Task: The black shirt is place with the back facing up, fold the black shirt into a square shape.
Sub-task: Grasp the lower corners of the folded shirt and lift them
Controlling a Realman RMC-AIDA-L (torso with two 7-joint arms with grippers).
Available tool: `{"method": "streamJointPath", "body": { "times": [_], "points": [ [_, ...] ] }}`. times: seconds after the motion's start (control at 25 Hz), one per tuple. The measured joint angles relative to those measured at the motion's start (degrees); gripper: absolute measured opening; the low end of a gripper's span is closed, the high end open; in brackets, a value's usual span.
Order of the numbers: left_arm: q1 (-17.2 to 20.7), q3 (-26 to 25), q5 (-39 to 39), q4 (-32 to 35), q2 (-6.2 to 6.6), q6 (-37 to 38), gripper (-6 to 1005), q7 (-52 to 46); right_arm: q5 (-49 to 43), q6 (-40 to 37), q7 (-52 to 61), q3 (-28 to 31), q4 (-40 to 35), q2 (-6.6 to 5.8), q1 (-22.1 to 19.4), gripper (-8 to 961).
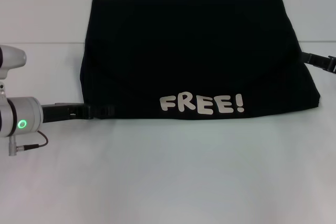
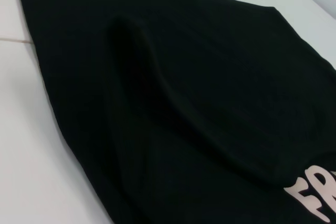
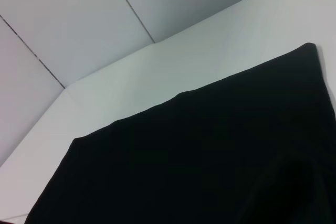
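The black shirt [image 1: 194,51] lies on the white table [image 1: 168,182] as a wide folded slab. White "FREE!" lettering [image 1: 202,104] faces up along its near edge. My left gripper [image 1: 102,111] reaches in low from the left and meets the shirt's near left corner. My right gripper [image 1: 315,60] comes in from the right and meets the shirt's right edge, mostly out of frame. In the left wrist view the shirt [image 2: 210,103] shows a raised ridge and part of the lettering [image 2: 315,198]. The right wrist view holds only black shirt [image 3: 210,161], table and wall panels.
The left arm's silver wrist with a green light [image 1: 22,124] sits at the left edge. A wall with panel seams [image 3: 79,24] rises behind the table's far edge. Bare white tabletop stretches in front of the shirt.
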Motion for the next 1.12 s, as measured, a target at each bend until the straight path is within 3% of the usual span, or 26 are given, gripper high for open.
{"method": "streamJointPath", "body": {
  "times": [0.24,0.48,0.8,1.0,1.12],
  "points": [
    [-0.21,0.65,1.10,0.09,0.10,-0.91,740,0.21,0.00,0.00,0.00,0.00,-0.01,0.00,-0.15,596],
    [-0.71,1.17,2.06,0.09,0.22,-2.16,497,0.15,0.05,-0.04,0.00,0.00,-0.01,0.00,-0.25,596],
    [-1.30,1.28,3.40,0.03,0.37,-2.80,255,-0.13,0.13,0.00,0.00,-0.01,-0.01,-0.14,-0.57,596],
    [-1.35,1.25,3.61,0.53,0.57,-2.25,63,-0.30,-0.75,-0.07,0.81,-0.41,-0.01,-1.11,-1.37,596],
    [-1.34,0.90,4.71,0.83,0.78,-1.60,25,-0.38,-4.58,-0.19,3.82,-0.44,0.00,-2.28,-1.78,596]
  ]
}}
